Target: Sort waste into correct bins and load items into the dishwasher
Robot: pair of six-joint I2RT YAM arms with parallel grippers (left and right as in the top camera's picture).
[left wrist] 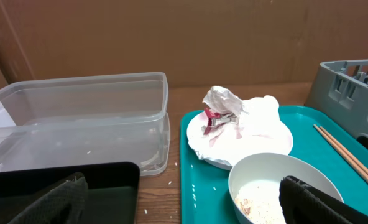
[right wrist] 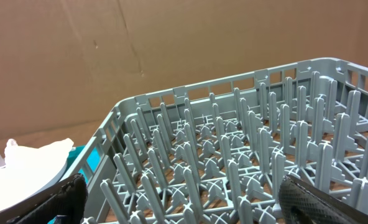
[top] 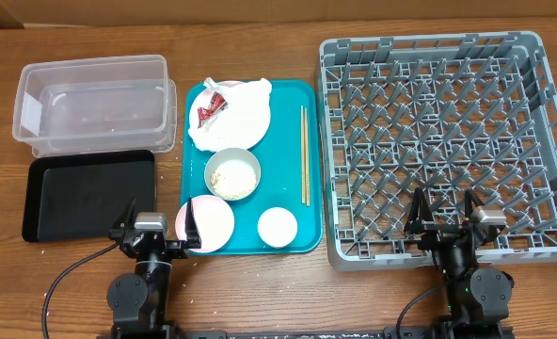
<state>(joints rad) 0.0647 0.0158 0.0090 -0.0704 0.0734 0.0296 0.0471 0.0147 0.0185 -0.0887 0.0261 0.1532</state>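
A teal tray point(top: 293, 122) holds a plate with a crumpled white napkin point(top: 246, 104) and red wrapper point(top: 208, 111), a white bowl point(top: 232, 173) with rice grains, a pink plate point(top: 206, 226), a small white cup point(top: 278, 226) and wooden chopsticks point(top: 305, 155). The clear tub point(top: 95, 102) and black tray point(top: 88, 194) lie at the left. The grey dish rack point(top: 448, 141) is at the right. My left gripper point(top: 158, 224) is open near the black tray and pink plate. My right gripper point(top: 445, 213) is open over the rack's front edge. The left wrist view shows the napkin point(left wrist: 234, 102), wrapper point(left wrist: 212, 119) and bowl point(left wrist: 265, 186).
Loose rice grains point(left wrist: 173, 183) lie on the wood between the black tray and the teal tray. A brown cardboard wall point(left wrist: 184, 37) stands behind the table.
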